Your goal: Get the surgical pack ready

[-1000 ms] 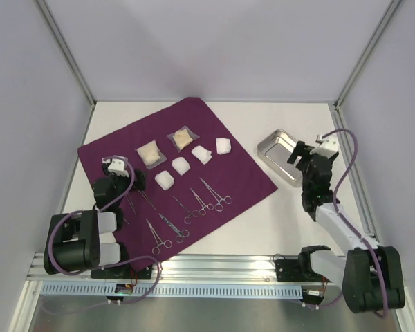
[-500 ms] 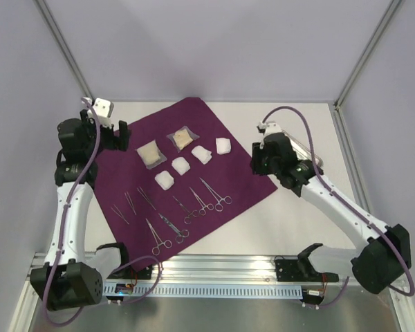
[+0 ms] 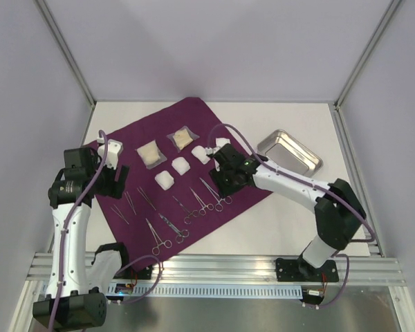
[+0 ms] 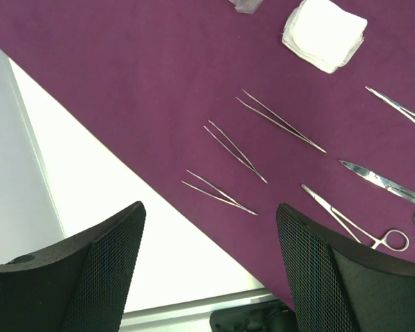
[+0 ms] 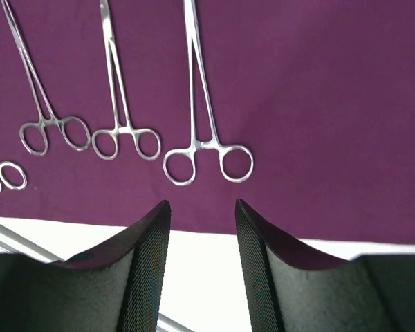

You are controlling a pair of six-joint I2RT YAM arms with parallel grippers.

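Observation:
The dark-purple cloth [image 3: 242,181] lies spread on the table. On it are two tan packets [image 3: 151,153], several white gauze pads [image 3: 182,165], several ringed forceps [image 3: 216,194] and three thin tweezers [image 3: 130,203]. The steel tray [image 3: 289,153] sits off the cloth at the right and holds nothing. My left gripper [image 3: 116,181] is wide open above the cloth's left edge, with the tweezers [image 4: 220,193] just ahead of it [image 4: 207,266]. My right gripper [image 3: 225,181] is open and empty above the cloth, its fingertips [image 5: 158,228] just short of the rings of one forceps [image 5: 206,149].
White enclosure walls and metal posts [image 3: 66,59] surround the table. An aluminium rail [image 3: 214,266] runs along the near edge. Bare white table [image 3: 277,221] lies right of the cloth below the tray. More forceps [image 5: 121,135] lie left of the right gripper.
The left arm rose from its folded pose, swung to the cloth's far-left corner, then came back over the tweezers. The right arm moved left from the tray to above the forceps.

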